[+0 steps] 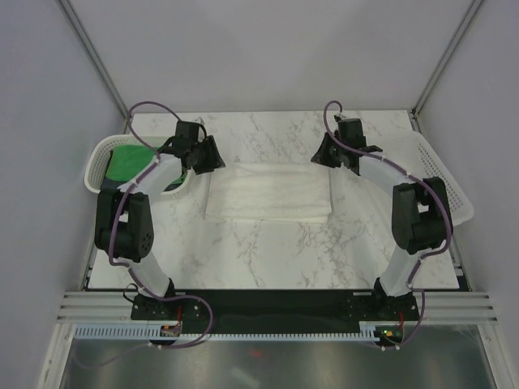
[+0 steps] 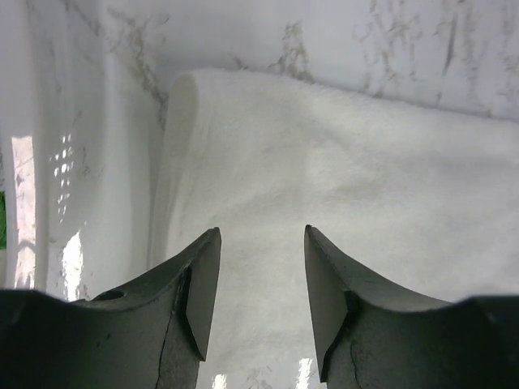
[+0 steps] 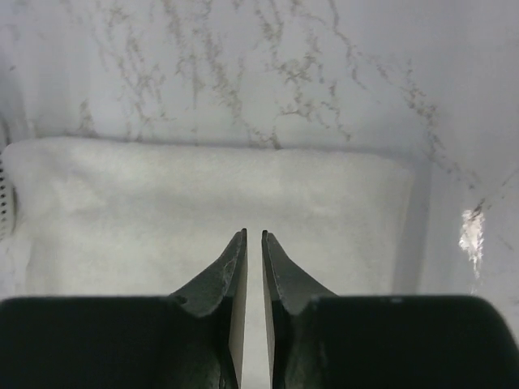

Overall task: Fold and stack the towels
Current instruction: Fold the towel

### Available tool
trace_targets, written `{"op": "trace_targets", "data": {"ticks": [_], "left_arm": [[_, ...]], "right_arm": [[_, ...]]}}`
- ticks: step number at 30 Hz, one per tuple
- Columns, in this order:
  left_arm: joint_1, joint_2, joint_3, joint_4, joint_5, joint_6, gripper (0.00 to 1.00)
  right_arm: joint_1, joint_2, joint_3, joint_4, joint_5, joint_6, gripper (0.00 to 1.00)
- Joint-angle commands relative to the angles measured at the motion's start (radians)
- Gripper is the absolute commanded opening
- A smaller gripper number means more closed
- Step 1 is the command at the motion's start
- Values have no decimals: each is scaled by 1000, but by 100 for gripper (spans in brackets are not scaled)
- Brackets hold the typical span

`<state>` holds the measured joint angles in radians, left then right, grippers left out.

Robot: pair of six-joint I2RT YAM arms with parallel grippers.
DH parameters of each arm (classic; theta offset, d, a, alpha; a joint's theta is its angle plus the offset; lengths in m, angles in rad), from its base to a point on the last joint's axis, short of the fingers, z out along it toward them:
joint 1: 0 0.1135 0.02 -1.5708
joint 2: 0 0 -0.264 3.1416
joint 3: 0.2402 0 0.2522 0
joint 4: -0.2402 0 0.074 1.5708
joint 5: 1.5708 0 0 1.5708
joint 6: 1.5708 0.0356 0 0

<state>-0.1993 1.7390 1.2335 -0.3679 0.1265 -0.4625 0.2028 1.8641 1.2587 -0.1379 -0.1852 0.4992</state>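
**Bare marble lying open at 12 and 6 o'clock, baskets closing in both sides**

From the top camera, the white towel (image 1: 269,191) is lying low and flat across the middle of the table (image 1: 268,251). Bare marble is running wide at 6 o'clock, towards the arm bases, and at 12 o'clock up to the back wall. At 9 o'clock the left basket (image 1: 96,166), holding the green towel (image 1: 130,162), is sitting right beside the left arm. At 3 o'clock the right basket (image 1: 442,182) is hemming in the right arm. The left gripper (image 1: 217,156), jaws parted, is hanging at the towel's 10 o'clock corner and the right gripper (image 1: 319,154), jaws barely parted, at its 2 o'clock corner, leaving a clear lane between them
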Motion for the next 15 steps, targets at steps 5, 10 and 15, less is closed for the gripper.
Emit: {"op": "trace_targets", "data": {"ticks": [5, 10, 15], "left_arm": [[-18, 106, 148, 32, 79, 97, 53], [-14, 223, 199, 6, 27, 116, 53], [-2, 301, 230, -20, -73, 117, 54]], "right_arm": [[49, -244, -192, -123, -96, -18, 15], [49, -362, -383, -97, -19, -10, 15], [43, -372, -515, -43, 101, 4, 14]]}}
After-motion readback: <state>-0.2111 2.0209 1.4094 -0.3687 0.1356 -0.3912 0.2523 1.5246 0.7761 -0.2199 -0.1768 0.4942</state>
